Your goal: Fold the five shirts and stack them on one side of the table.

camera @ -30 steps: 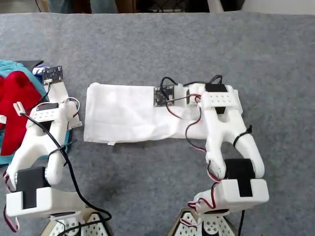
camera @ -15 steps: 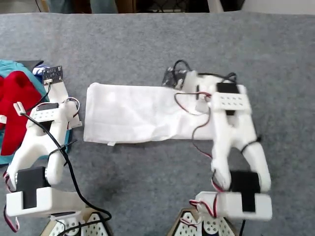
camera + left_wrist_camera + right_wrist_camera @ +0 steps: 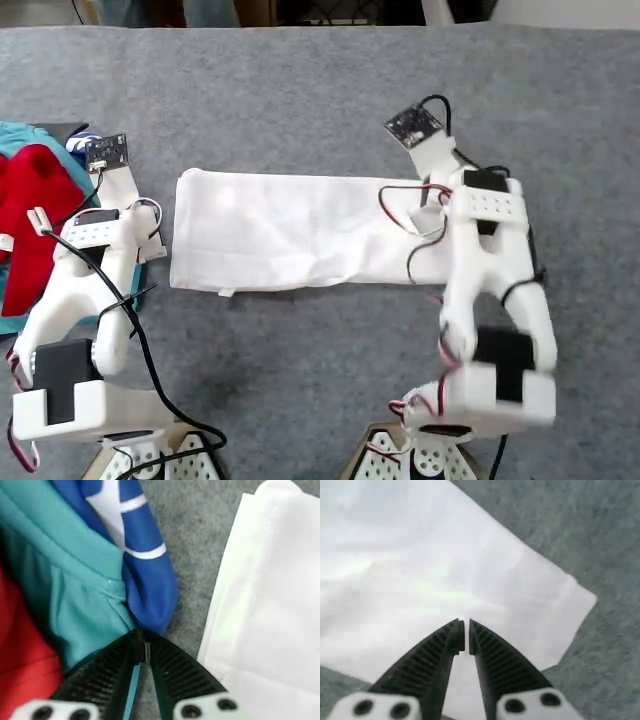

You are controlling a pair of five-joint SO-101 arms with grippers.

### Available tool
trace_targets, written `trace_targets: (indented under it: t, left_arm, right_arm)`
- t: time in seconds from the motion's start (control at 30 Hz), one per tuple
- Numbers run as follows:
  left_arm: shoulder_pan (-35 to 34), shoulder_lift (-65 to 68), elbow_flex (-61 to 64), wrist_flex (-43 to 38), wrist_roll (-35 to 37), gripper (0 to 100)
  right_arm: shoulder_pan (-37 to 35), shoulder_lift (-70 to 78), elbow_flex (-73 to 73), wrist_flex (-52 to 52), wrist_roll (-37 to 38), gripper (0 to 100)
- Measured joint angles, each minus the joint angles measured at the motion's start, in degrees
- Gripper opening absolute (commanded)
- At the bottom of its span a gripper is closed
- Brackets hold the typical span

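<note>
A white shirt (image 3: 270, 230) lies folded into a long strip across the table's middle; it is also in the right wrist view (image 3: 420, 570) and the left wrist view (image 3: 270, 605). My right gripper (image 3: 437, 170) hovers over the strip's right end, near its far corner. Its jaws (image 3: 466, 630) are shut with nothing between them. My left gripper (image 3: 125, 190) sits between the strip's left end and a pile of shirts. It is shut (image 3: 144, 647), with its tips next to the blue shirt's (image 3: 135, 555) edge.
The pile at the left edge holds a red shirt (image 3: 35, 205), a teal shirt (image 3: 15, 140) and the blue shirt (image 3: 82, 142). Grey cloth covers the table (image 3: 300, 90), with open room behind and to the right of the strip.
My right arm moved slightly right, over the strip's right end. The left arm and the shirts stayed put.
</note>
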Motion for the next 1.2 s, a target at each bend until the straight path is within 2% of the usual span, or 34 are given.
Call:
trace_targets:
  t: [0.13,0.23,0.53,0.63,0.7,0.83,0.93,1.03,1.13,1.2]
  left_arm:
    - [0.0,0.0,0.0,0.0,0.0,3]
    - [0.0,0.0,0.0,0.0,0.0,3]
    - [0.0,0.0,0.0,-0.1,0.0,3]
    - [-0.1,0.0,0.0,-0.1,0.0,3]
    - [-0.1,0.0,0.0,0.4,0.0,3]
    - [0.4,-0.1,-2.9,7.8,0.0,3]
    - [3.1,0.0,-11.6,17.3,1.9,13]
    - [7.0,2.3,-22.6,25.4,5.0,23]
    - [8.2,7.9,-31.6,29.9,9.1,23]
    - [8.3,13.1,-36.1,31.5,9.4,23]
  right_arm:
    - [-0.1,7.9,-3.3,-2.7,-1.6,2.2]
    - [0.2,7.7,-7.0,0.4,-2.7,2.2]
    - [0.3,-6.6,-11.3,8.0,-3.1,2.5]
    - [0.6,-10.4,-12.4,7.4,-3.1,2.5]
    - [2.2,-10.5,-12.1,3.4,-4.5,2.5]
    - [6.2,-5.0,-4.3,-14.2,-12.0,2.5]
    - [9.8,0.8,-2.7,-24.4,-13.1,2.5]
    - [13.5,2.3,-4.2,-25.0,-15.1,2.5]
    - [15.5,4.2,-5.9,-25.1,-16.9,2.5]
    - [16.0,6.2,-6.9,-25.1,-17.0,2.5]
